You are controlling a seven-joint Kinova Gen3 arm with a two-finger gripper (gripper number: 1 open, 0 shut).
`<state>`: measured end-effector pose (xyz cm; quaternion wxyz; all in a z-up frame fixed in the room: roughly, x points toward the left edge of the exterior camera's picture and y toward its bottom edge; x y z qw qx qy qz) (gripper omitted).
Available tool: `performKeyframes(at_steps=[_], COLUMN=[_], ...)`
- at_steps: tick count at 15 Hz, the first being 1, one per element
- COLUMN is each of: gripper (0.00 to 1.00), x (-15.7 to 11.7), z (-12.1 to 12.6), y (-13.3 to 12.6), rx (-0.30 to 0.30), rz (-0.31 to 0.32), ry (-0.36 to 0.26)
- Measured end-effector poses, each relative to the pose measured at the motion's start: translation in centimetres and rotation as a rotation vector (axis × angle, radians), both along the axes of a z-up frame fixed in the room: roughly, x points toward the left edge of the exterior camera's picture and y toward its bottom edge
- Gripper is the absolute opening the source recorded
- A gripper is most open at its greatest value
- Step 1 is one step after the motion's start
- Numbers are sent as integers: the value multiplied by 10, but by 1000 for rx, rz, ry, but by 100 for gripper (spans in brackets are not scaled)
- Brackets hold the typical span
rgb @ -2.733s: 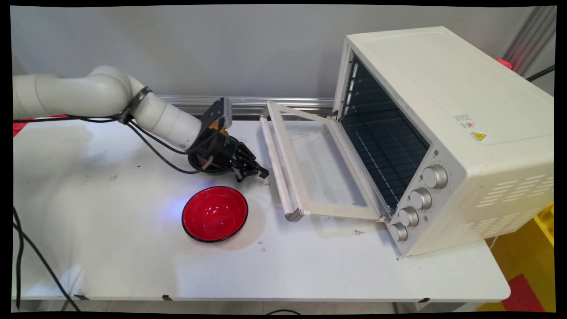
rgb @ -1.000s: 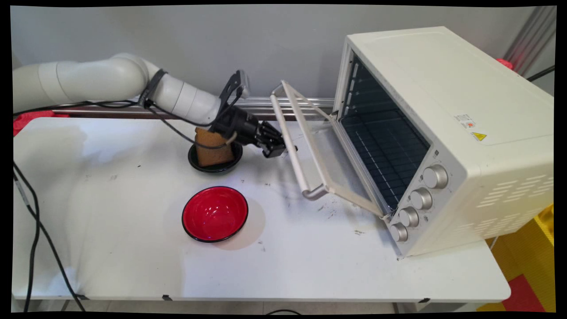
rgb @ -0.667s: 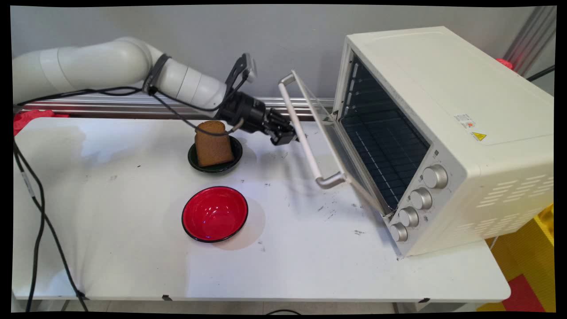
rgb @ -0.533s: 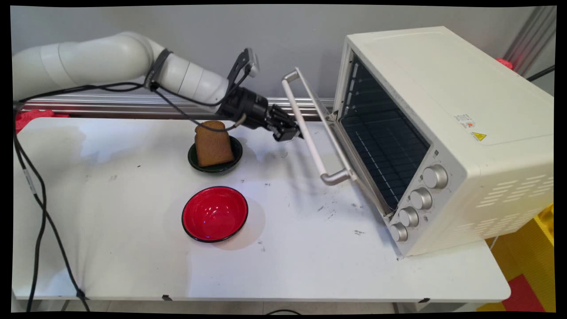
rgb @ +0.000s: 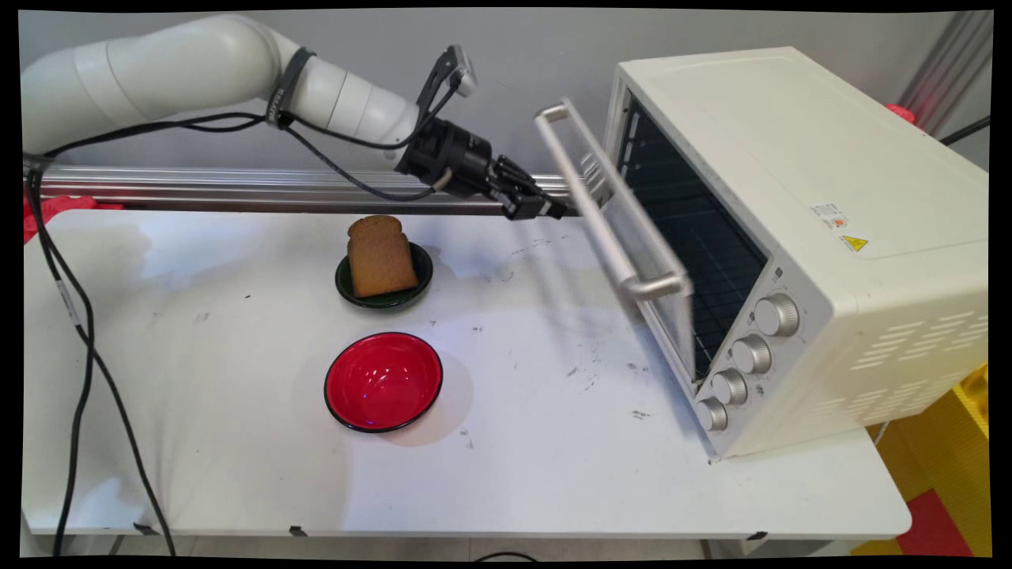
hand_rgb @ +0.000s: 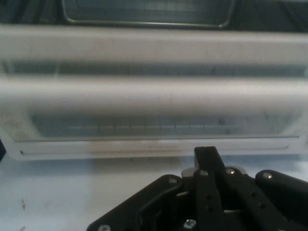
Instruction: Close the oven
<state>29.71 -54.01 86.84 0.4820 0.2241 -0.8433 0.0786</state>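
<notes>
My gripper (rgb: pixel 556 210) is shut and holds nothing. Its tip is up against the outer face of the cream toaster oven's (rgb: pixel 798 205) glass door (rgb: pixel 668 312), just behind the handle bar (rgb: pixel 605 221). The door stands tilted, well over halfway up towards the oven's opening. In the hand view the shut fingers (hand_rgb: pixel 206 155) point at the door's white bars (hand_rgb: pixel 154 96), close in front. A brown slice of bread (rgb: pixel 381 254) stands on a small dark plate (rgb: pixel 423 278) on the table, left of and below the gripper.
A red bowl (rgb: pixel 383 382) with a black rim sits in front of the bread plate. The oven's knobs (rgb: pixel 751 353) face the table's left. Black cables (rgb: pixel 71 316) hang from the arm at the left. A metal rail (rgb: pixel 237 190) runs along the wall.
The door, flat open at first, has swung steadily up towards the oven. My gripper rose from table level by the bread plate and moved right with the door's outer face.
</notes>
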Motion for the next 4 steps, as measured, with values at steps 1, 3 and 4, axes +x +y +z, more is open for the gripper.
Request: performKeyframes(at_steps=[1, 3, 4], gripper=[0, 0, 0], x=[-1, -3, -4], z=[3, 11, 13], y=[-1, -4, -5], rx=[-1, -4, -5], rz=[0, -2, -2], ry=[4, 15, 17])
